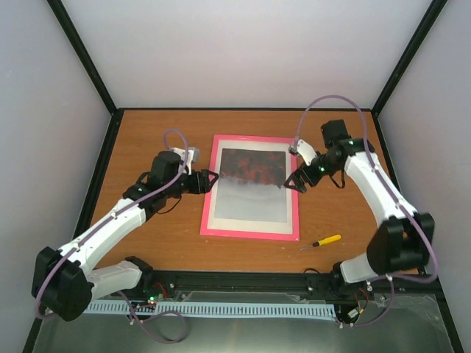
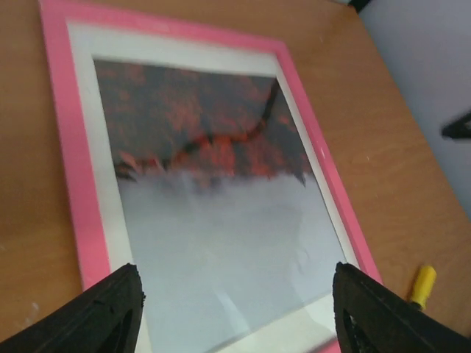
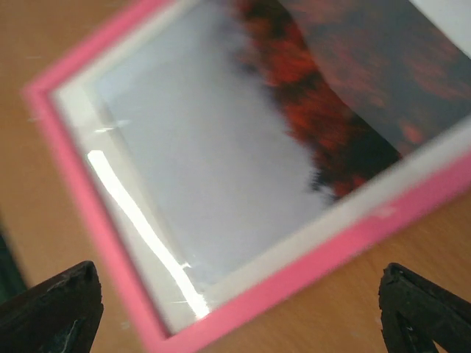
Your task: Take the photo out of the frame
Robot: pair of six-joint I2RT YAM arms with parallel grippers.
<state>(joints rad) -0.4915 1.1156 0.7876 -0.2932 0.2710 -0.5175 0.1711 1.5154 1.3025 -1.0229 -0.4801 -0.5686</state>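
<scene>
The frame point(image 1: 250, 234), with a thin pink border, lies face up in the middle of the table. Inside its white mat the photo point(image 1: 250, 187) shows red-orange trees on the far half and misty grey on the near half. My left gripper point(image 1: 210, 179) hovers open at the frame's left edge. In the left wrist view the frame point(image 2: 62, 147) and photo point(image 2: 213, 213) fill the gap between the wide-apart fingers of the gripper point(image 2: 235, 309). My right gripper point(image 1: 293, 182) is open at the right edge, looking down on a frame corner point(image 3: 353, 246) and the photo point(image 3: 221, 147).
A yellow-handled screwdriver point(image 1: 321, 242) lies on the wooden table to the right of the frame's near corner; its handle point(image 2: 422, 284) also shows in the left wrist view. Black posts and pale walls enclose the table on three sides.
</scene>
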